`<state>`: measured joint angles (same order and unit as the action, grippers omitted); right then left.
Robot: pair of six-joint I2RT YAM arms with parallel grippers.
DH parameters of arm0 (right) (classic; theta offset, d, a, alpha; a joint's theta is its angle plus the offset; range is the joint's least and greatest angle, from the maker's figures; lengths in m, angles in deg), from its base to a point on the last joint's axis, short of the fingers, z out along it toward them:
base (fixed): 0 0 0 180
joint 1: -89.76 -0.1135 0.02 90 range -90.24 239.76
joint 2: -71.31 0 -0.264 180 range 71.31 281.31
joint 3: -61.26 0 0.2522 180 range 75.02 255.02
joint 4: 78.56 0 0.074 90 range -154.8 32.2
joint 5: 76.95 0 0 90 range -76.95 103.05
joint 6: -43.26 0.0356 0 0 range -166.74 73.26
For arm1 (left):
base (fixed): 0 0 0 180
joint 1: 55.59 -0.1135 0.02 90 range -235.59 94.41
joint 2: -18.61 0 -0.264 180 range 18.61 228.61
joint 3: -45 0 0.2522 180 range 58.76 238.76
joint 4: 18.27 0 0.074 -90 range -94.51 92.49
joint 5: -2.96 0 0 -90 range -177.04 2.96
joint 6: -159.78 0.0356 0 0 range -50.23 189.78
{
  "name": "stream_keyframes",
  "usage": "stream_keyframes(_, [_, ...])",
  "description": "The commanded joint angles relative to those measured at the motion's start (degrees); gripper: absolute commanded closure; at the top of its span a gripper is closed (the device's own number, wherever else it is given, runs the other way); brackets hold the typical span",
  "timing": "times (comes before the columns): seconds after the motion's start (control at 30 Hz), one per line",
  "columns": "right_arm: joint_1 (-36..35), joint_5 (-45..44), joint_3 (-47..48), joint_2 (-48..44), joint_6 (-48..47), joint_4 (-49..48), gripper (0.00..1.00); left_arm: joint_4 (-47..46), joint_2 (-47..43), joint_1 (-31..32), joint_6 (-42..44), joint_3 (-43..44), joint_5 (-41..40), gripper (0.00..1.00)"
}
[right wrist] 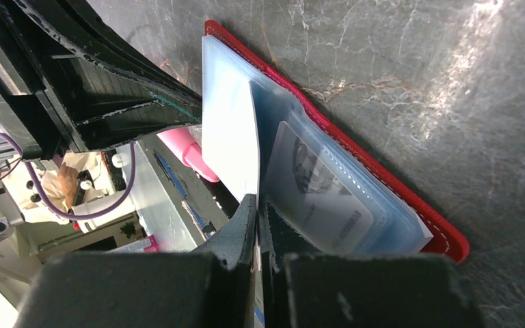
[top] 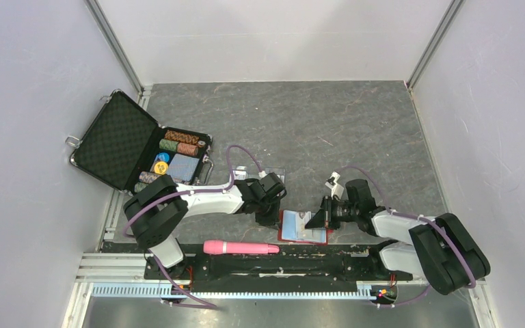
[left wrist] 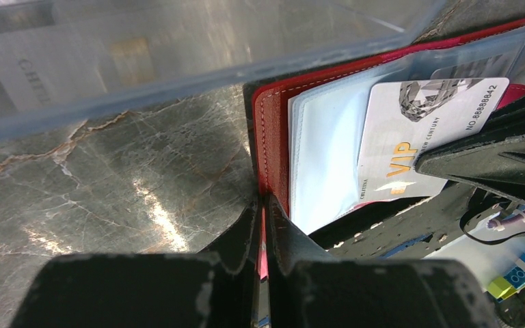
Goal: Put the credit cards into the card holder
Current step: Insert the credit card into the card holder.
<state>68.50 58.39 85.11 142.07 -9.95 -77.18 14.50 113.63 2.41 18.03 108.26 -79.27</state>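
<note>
The red card holder [top: 299, 234] lies open on the table between the two arms, its pale blue pockets [left wrist: 325, 157] facing up. My left gripper [left wrist: 265, 205] is shut on the red cover's edge. My right gripper [right wrist: 256, 201] is shut on a white credit card [right wrist: 231, 143] marked VIP [left wrist: 417, 130], whose far end rests over the pockets. A second card [right wrist: 321, 198] sits inside a clear pocket. Another card [left wrist: 55, 61] lies in the clear plastic case [left wrist: 198, 68] just beyond the card holder.
An open black briefcase [top: 130, 147] with poker chips stands at the back left. A pink cylindrical object [top: 239, 247] lies on the black base rail near the arms. White walls close in the table on three sides.
</note>
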Motion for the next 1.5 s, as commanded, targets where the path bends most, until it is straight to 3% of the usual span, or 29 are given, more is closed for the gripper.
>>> stream_keyframes(0.0, [-0.36,-2.33,-2.17,-1.8,2.51,-3.18,1.0,0.95,3.69,1.5,2.01,-0.8,-2.58,0.93])
stream_keyframes(0.2, [-0.34,-2.69,-2.5,-3.0,4.22,-6.13,1.0,0.95,3.78,1.65,2.0,-0.72,-2.58,0.94])
stream_keyframes(0.43, [-0.06,-11.51,1.57,-6.98,-3.55,7.57,1.0,0.95,4.16,1.7,1.91,-0.98,-2.82,0.96])
stream_keyframes(0.87, [1.44,-18.51,-1.58,-14.72,-0.7,9.77,1.0,1.02,4.25,1.76,1.57,-1.07,-2.74,0.98])
stream_keyframes(1.47, [1.5,-10.11,-9.78,-17.03,9.69,-1.25,1.0,0.6,4.72,2.11,0.77,-0.45,-2.67,0.98])
